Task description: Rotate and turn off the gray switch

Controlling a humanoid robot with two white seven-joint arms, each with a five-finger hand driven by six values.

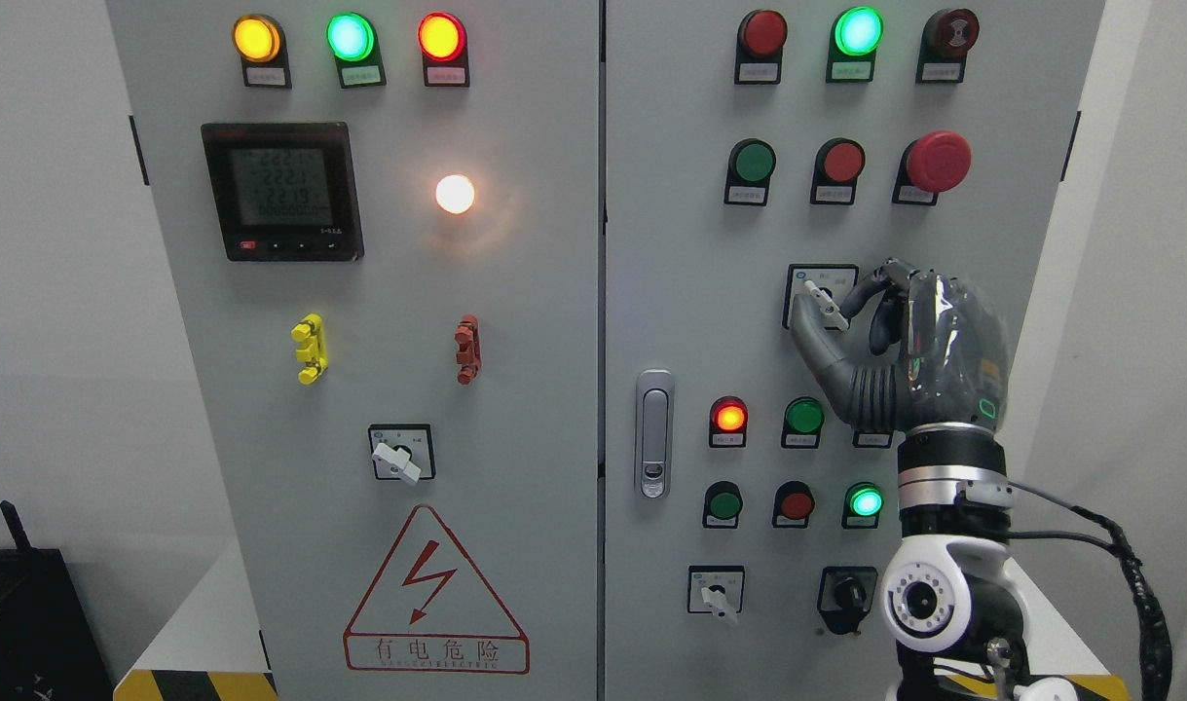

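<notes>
Head view: right hand (880, 336) is up at the right door of the cabinet (651, 292), arm coming in from bottom right. Thumb (817, 341) and a curled finger (861, 292) pinch the gray switch (819, 300), at the hand's upper-left fingertips. Grasp is made, lever sits tilted between the digits. Left hand not in frame.

Step in hand, as I read it: grip done, rotation either just starting or about to.

Below the hand's thumb: an orange-lit lamp (728, 417) and a green button (804, 416). Above the hand: red mushroom stop (937, 162).

Next move needs a wrist roll about the knob axis, keep the pinch firm, no push into the panel. Can't tell from here which way is off. Finger slip off the small lever is the risk.
</notes>
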